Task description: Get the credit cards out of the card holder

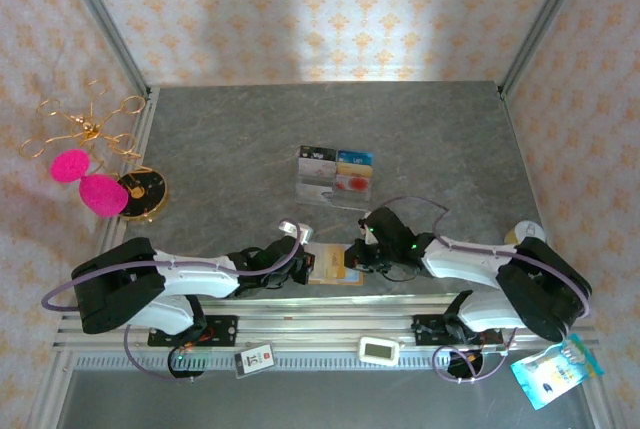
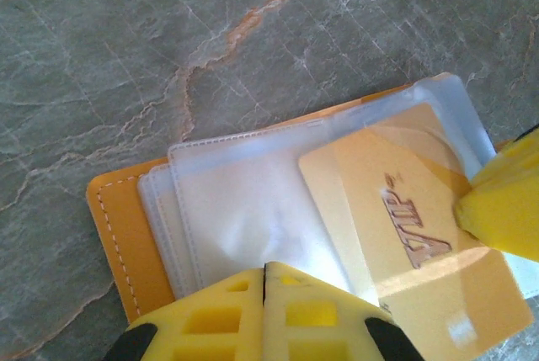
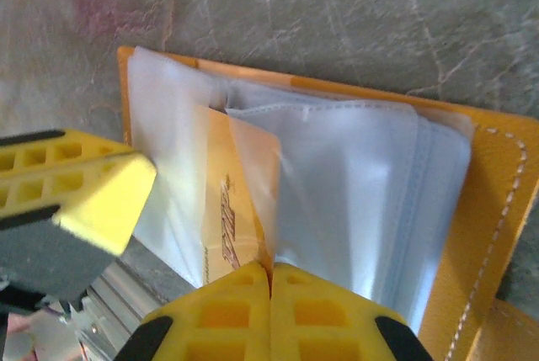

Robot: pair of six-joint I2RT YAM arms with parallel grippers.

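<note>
The orange card holder [image 1: 322, 276] lies open near the table's front edge, its clear sleeves [image 2: 244, 209] fanned out. A gold credit card [image 2: 396, 235] marked VIP sticks partway out of a sleeve. My right gripper [image 3: 271, 270] is shut on that card's [image 3: 221, 201] edge, and one of its yellow fingers [image 2: 505, 209] shows at the card's right side. My left gripper [image 2: 265, 267] is shut, with its tips resting on the clear sleeves at the holder's [image 2: 126, 235] left side. I cannot tell whether it pinches a sleeve. From above, both grippers [image 1: 305, 257] [image 1: 358, 257] meet over the holder.
A clear acrylic tray [image 1: 335, 174] with several cards stands mid-table. At the left are pink fluffy balls [image 1: 88, 181], a gold wire ornament [image 1: 85, 127] and a black-and-gold disc [image 1: 142, 192]. A white timer [image 1: 380, 350] and a blue packet [image 1: 555, 371] lie by the front rail.
</note>
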